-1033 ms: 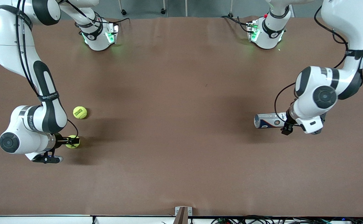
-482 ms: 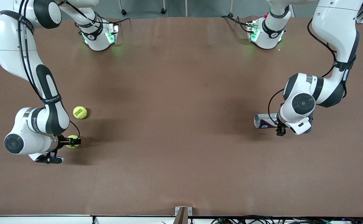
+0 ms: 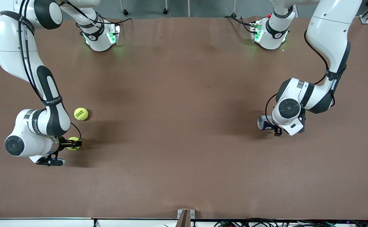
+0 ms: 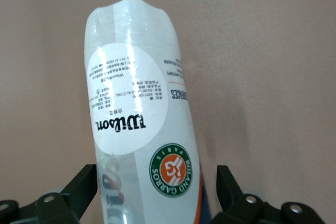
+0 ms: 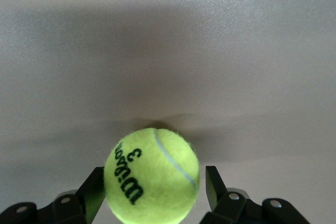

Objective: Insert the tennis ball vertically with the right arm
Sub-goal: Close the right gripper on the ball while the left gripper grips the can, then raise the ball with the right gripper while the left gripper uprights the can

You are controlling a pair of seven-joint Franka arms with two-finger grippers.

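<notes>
A yellow-green tennis ball [image 3: 73, 143] [image 5: 152, 178] rests on the brown table near the right arm's end. My right gripper [image 3: 75, 144] [image 5: 155, 174] is low at the table with its fingers on either side of the ball. One finger touches it and a narrow gap shows at the other. A clear tennis ball can [image 3: 265, 122] [image 4: 137, 124] with a white label lies on its side toward the left arm's end. My left gripper [image 3: 277, 130] [image 4: 156, 176] straddles the can, open, with a gap on one side only.
A second tennis ball [image 3: 81, 113] lies loose a little farther from the front camera than the one between the right gripper's fingers. The brown table [image 3: 177, 126] stretches wide between the two arms. Both arm bases stand along its farthest edge.
The left arm has swung in, carrying its gripper along the lying can toward the right arm's end. The right gripper stays at the ball, barely shifted.
</notes>
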